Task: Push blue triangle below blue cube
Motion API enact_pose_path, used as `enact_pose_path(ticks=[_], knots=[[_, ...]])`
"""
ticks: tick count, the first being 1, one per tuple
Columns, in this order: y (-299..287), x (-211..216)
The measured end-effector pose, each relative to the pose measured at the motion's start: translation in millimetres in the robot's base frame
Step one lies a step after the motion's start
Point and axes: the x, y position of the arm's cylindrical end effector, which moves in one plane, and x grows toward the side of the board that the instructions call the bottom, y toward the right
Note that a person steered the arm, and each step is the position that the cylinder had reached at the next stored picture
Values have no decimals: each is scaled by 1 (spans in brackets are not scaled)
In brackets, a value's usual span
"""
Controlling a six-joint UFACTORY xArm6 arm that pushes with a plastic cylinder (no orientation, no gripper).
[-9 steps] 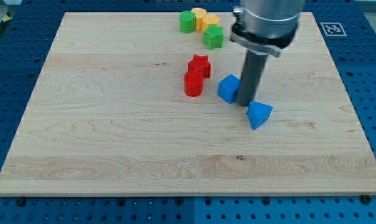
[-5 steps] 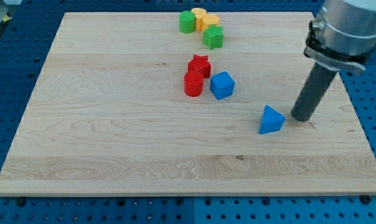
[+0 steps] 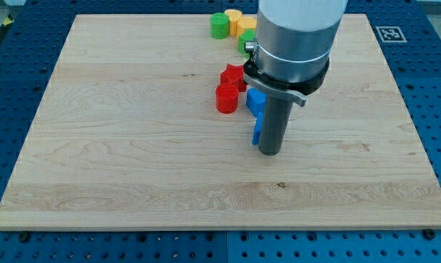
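My tip (image 3: 269,152) rests on the wooden board (image 3: 133,146) near its middle. The rod hides most of the blue triangle (image 3: 255,131); only a thin blue sliver shows at the rod's left edge, touching it. The blue cube (image 3: 254,100) sits just above that sliver, partly hidden by the arm's body. The triangle lies directly below the cube in the view.
A red cylinder (image 3: 226,98) and a red star (image 3: 233,75) sit left of the blue cube. At the view's top are a green cylinder (image 3: 220,25), yellow blocks (image 3: 237,23) and a green block (image 3: 246,40) partly behind the arm.
My rod has swept from the right of the triangle leftward, and the blue triangle has moved left with it, from right of the cube to just below it.
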Motion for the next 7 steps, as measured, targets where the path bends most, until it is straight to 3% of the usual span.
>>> enact_pose_path(ticks=[5, 7], knots=[[-13, -51], [38, -21]])
